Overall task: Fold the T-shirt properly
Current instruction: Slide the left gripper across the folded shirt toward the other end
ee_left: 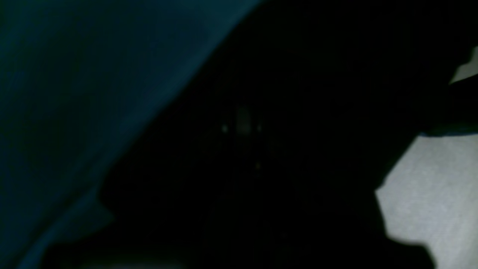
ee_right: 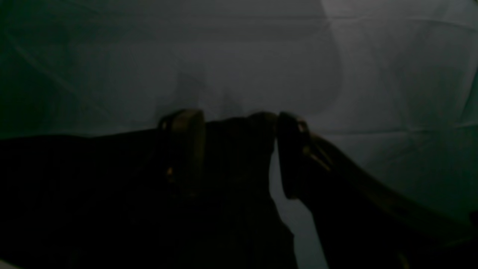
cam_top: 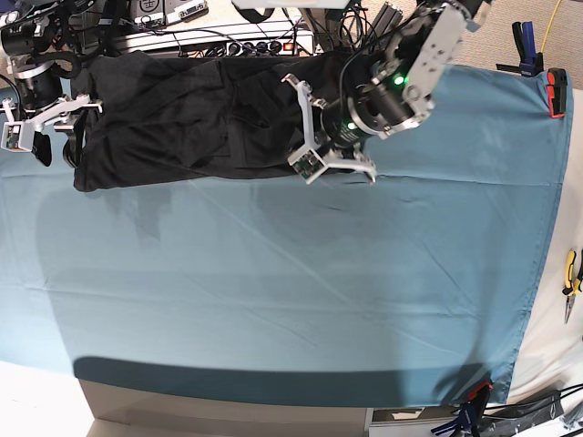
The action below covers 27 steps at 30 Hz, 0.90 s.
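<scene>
Left claw (cam_top: 351, 168): jaws are reading as closed together; it is sitting at the near edge of the T-shirt, but whether cloth is pinched between the jaws cannot be told, as the fingertips are hidden in the base view and the left wrist view is almost black.
Right claw (ee_right: 239, 149): fingers are standing well apart, with a bunch of dark cloth lying below them; in the right wrist view the cloth is well below the left finger (ee_right: 186, 145), while a sliver of light is showing beside the other finger.
T-shirt (cam_top: 182, 118): it is lying in a long, rumpled band along the far edge of the table, stretching between the two arms.
Table cloth (cam_top: 301, 291): teal, creased, covering the table and lying bare in front of the shirt.
Surroundings: clamps (cam_top: 554, 91) are gripping the cloth's corners; pliers (cam_top: 570, 282) are lying off the cloth at the side; cables and electronics (cam_top: 200, 32) are crowding the space behind the shirt.
Hard to make out: the left wrist view is showing only dark blur, teal cloth and a pale patch.
</scene>
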Tool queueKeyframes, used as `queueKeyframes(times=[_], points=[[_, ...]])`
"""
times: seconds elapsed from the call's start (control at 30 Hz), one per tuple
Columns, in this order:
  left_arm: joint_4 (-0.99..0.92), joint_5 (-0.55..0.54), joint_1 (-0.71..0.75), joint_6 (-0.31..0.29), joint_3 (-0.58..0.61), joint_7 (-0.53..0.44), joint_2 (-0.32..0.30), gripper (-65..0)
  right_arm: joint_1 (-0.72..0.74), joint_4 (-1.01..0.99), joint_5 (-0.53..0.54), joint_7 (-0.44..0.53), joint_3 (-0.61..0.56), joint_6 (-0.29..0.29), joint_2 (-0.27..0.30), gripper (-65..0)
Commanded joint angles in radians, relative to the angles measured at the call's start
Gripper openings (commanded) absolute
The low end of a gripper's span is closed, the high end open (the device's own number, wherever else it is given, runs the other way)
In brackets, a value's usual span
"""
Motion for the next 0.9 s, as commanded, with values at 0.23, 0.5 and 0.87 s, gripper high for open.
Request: queueKeyframes(times=[0.23, 0.5, 0.87], points=[[0.015, -0.025, -0.010, -0.005, 0.097, -0.005, 0.004, -65.0, 0.000, 0.016, 0.015, 0.033, 0.004, -0.003, 0.014, -33.6], [0.015, -0.002, 0.017, -0.005, 0.205, -0.004, 0.006, -65.0, 0.000, 0.016, 0.016, 0.035, 0.004, -0.003, 0.014, -33.6], [0.034, -0.164, 0.022, -0.160, 0.262, -0.003, 0.006, -65.0, 0.000, 0.016, 0.015, 0.036, 0.004, -0.003, 0.014, -33.6]])
